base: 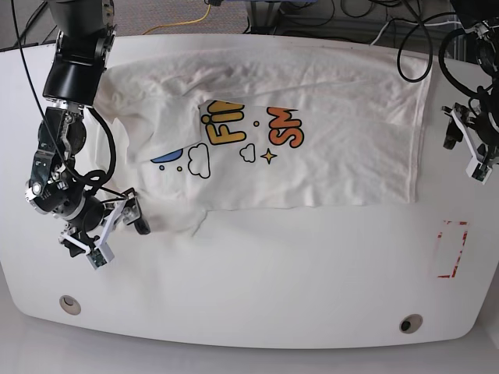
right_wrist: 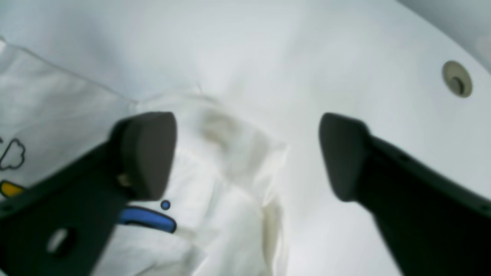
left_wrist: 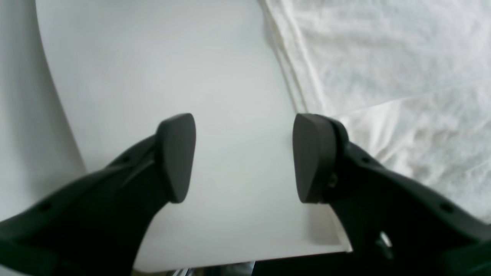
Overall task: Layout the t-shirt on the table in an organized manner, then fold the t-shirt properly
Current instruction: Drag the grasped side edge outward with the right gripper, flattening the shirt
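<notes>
Standing wide apart, the jaws of the right gripper (right_wrist: 247,155) held nothing; in the right wrist view a crumpled sleeve of the t-shirt (right_wrist: 230,161) lay on the table (right_wrist: 307,57) in the gap between the two dark pads, one pad over the cloth and the other over bare tabletop. A blue stroke and a small blue dot of the print showed just below the left-hand pad, and a round grommet hole (right_wrist: 456,78) sat at the upper right of that frame.

The left gripper (left_wrist: 243,157) also had its jaws apart and empty, hanging over bare white table, with the hem edge of the shirt lying just beside the right-hand pad in the left wrist view.

In the base view the t-shirt (base: 312,132) lay spread across the upper middle of the table (base: 257,288), print facing up, its lower left part bunched near the right gripper (base: 117,226) at the frame's left. The left gripper (base: 468,148) hung at the far right edge, just beyond the shirt's hem. A red tape rectangle (base: 451,249) marked the lower right of the tabletop.
</notes>
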Robot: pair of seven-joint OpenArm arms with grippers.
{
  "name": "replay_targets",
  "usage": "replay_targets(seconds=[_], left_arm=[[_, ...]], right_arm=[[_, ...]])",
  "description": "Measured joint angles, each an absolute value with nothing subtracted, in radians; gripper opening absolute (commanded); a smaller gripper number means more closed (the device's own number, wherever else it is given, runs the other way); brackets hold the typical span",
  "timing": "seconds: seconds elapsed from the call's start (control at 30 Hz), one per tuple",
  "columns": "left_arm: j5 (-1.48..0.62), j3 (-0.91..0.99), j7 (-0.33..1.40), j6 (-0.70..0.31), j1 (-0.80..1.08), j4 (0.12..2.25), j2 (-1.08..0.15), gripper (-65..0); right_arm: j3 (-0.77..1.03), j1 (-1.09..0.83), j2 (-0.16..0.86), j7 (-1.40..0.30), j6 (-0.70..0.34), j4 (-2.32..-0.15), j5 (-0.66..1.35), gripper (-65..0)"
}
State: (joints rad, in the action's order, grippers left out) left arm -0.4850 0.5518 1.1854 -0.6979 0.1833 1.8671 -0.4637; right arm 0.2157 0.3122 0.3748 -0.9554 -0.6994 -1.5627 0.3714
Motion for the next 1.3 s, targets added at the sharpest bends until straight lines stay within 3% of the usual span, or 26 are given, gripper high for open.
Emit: replay_targets(seconds=[0.73, 1.03, 1.3], left_arm=[[-0.478, 0.559, 1.188, -0.698, 0.109, 1.867, -0.435, -27.6], [-0.479, 0.546, 1.187, -0.672, -0.017, 1.845, -0.379, -27.6], [-0.476, 0.508, 1.188, -0.628, -0.104, 1.732, -0.355, -27.6]], right_arm=[[0.318, 0.168, 0.404, -0.963, -0.7, -1.656, 0.37, 0.0], [0.308, 0.299, 0.375, -0.9, -0.699, -1.361, 0.371, 0.0], [0.158, 0.485, 0.405, -0.742, -0.701, -1.035, 0.371, 0.0]])
